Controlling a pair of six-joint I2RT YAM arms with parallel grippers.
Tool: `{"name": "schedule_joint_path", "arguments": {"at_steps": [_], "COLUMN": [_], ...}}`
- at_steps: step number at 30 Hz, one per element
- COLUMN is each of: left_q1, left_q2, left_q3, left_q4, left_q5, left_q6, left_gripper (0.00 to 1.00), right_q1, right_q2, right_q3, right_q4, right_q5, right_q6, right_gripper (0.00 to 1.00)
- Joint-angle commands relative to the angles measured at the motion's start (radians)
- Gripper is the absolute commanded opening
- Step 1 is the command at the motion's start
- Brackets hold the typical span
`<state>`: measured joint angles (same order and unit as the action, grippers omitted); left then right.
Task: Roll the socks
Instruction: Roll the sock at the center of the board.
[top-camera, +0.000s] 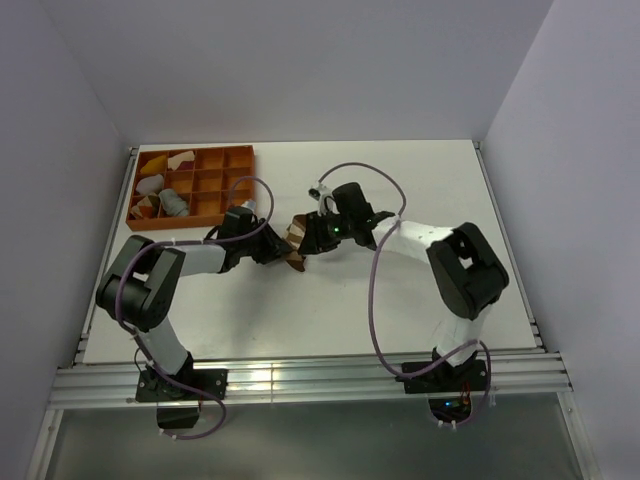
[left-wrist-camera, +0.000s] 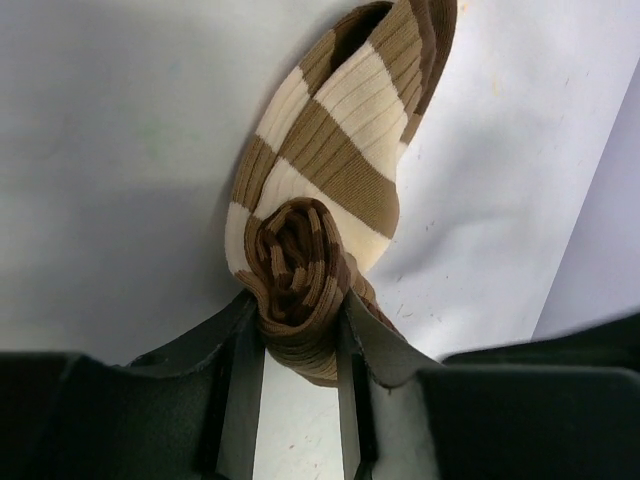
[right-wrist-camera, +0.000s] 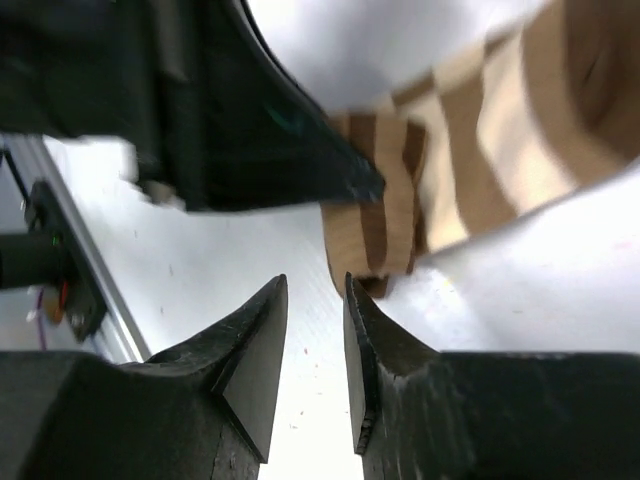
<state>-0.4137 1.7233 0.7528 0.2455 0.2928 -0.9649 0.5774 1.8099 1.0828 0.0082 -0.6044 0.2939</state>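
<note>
The brown sock with white stripes lies mid-table between my two grippers. In the left wrist view its near end is rolled into a tight coil and the striped rest stretches away over the table. My left gripper is shut on that coil, squeezing it between both fingers. My right gripper is open by a narrow gap and empty, its tips just short of the sock's folded edge. A grey bundle lies in the tray; I cannot tell whether it is the grey sock.
An orange compartment tray stands at the back left, with white and yellowish cloth pieces in its left cells. The left gripper's black body sits close in front of the right fingers. Grey walls surround the table.
</note>
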Motion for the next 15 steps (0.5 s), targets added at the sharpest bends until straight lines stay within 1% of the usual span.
{"name": "schedule_joint_path", "arguments": {"at_steps": [1, 4, 8, 9, 15], "left_q1": [-0.026, -0.033, -0.033, -0.033, -0.033], "left_q2": [0.051, 0.058, 0.055, 0.052, 0.033], "left_q3": [0.033, 0.048, 0.051, 0.052, 0.043], "left_q4": [-0.141, -0.182, -0.198, -0.201, -0.204], "left_q5": [0.025, 0.028, 0.043, 0.054, 0.081], "left_q6": [0.097, 0.120, 0.143, 0.144, 0.167], "left_gripper": [0.00, 0.00, 0.00, 0.00, 0.00], "right_q1": [-0.017, -0.047, -0.059, -0.059, -0.059], "right_q2": [-0.106, -0.130, -0.054, -0.009, 0.115], "right_q3": [-0.017, -0.047, 0.028, 0.067, 0.124], "right_q4": [0.082, 0.139, 0.119, 0.108, 0.165], "right_q5": [0.132, 0.175, 0.253, 0.270, 0.262], "right_q6": [-0.027, 0.011, 0.007, 0.007, 0.017], "right_gripper": [0.37, 0.40, 0.40, 0.40, 0.40]}}
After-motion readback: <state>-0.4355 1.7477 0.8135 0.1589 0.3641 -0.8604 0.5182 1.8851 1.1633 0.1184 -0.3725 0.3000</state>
